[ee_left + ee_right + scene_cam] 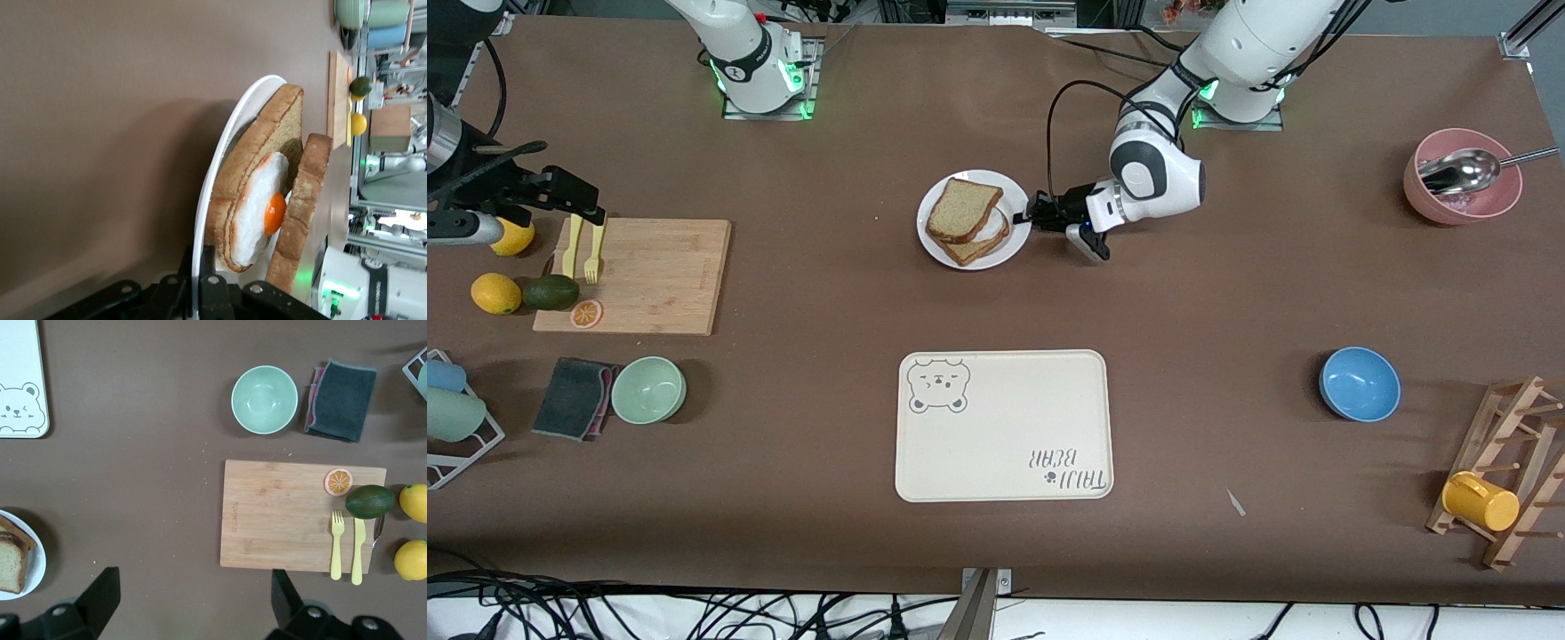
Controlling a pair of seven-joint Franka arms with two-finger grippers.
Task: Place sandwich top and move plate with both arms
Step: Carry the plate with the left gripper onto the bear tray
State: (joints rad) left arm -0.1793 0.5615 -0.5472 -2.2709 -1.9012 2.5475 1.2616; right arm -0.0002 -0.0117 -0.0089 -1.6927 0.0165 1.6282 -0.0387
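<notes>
The white plate [1016,242] lies mid-table near the robots' bases. On it the sandwich top [963,211], a plain brown bread slice, lies tilted over the slice with the fried egg [996,228]. My left gripper [1034,213] is at the plate's edge toward the left arm's end. In the left wrist view it [199,261] is shut on the plate's rim [220,153], with the egg [273,210] and the sandwich top [303,200] just past it. My right gripper [193,572] is open and empty, high over bare table between the plate [38,561] and the cutting board [280,513].
The cream bear-print tray [1005,427] lies nearer the front camera than the plate. The cutting board [649,276], with fork and knife on it and fruit on and beside it, a green bowl [648,389] and a cloth are toward the right arm's end. A blue bowl [1359,383], a pink bowl [1463,178] and a mug rack [1507,471] are toward the left arm's end.
</notes>
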